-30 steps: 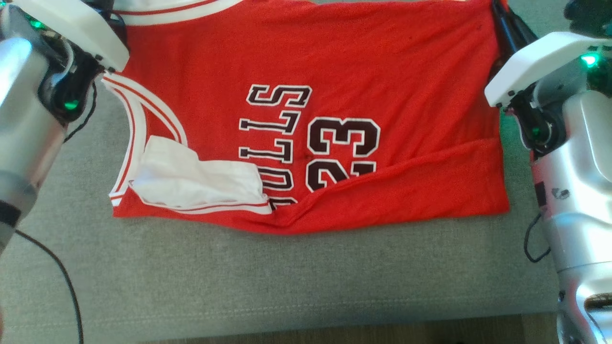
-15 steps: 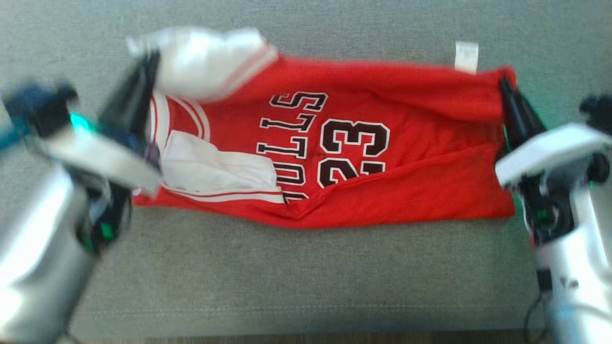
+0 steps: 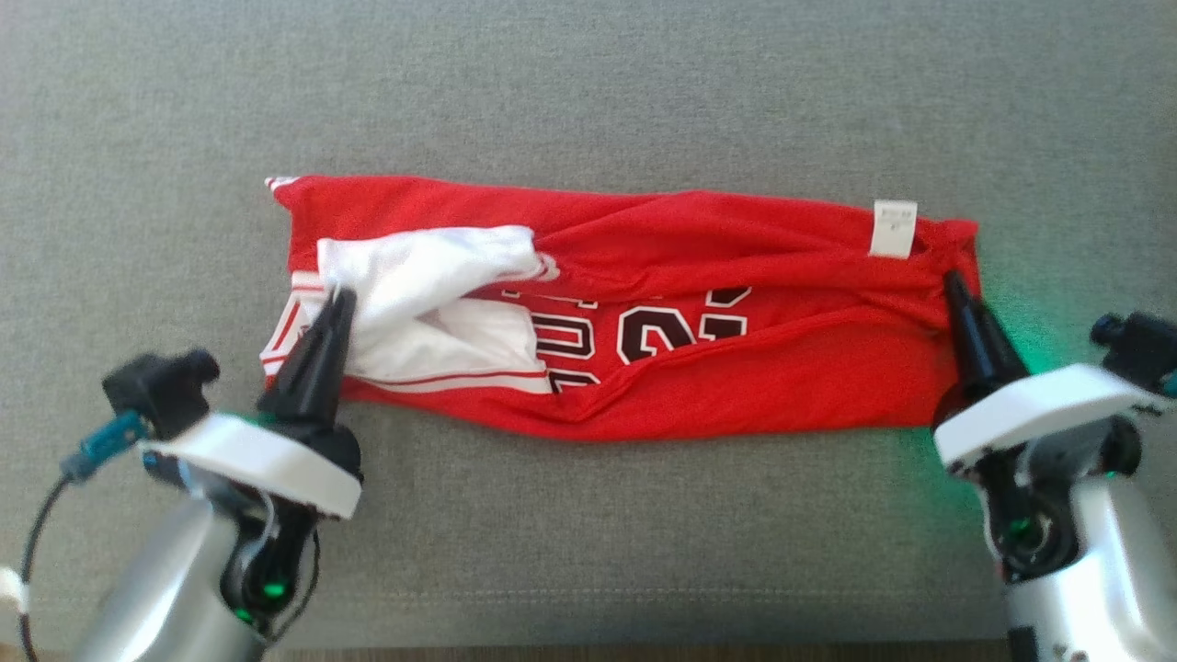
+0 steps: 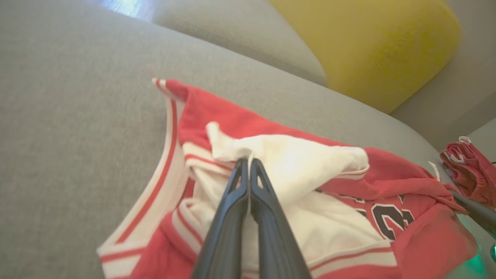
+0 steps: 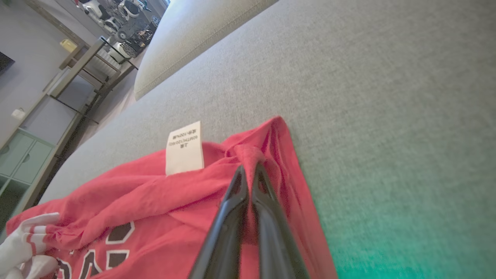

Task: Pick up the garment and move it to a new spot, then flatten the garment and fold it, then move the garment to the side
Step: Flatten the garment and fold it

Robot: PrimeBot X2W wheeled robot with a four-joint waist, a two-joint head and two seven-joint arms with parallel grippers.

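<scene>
Both ends of a red jersey [image 3: 791,386], lying bunched in a long band across a grey sofa seat [image 3: 588,92], are pinched. The left gripper [image 3: 342,294] is clamped tight on white fabric at the armhole end. The right gripper [image 3: 952,280] is clamped tight on the red hem corner, near a white label [image 3: 893,227].

Far edge of jersey [image 3: 736,386] pulled nearer by left gripper [image 3: 336,299] and right gripper [image 3: 950,280]; was spread flat, now a narrow folded strip, print [image 3: 644,336] half covered, tag [image 3: 893,227] exposed.
</scene>
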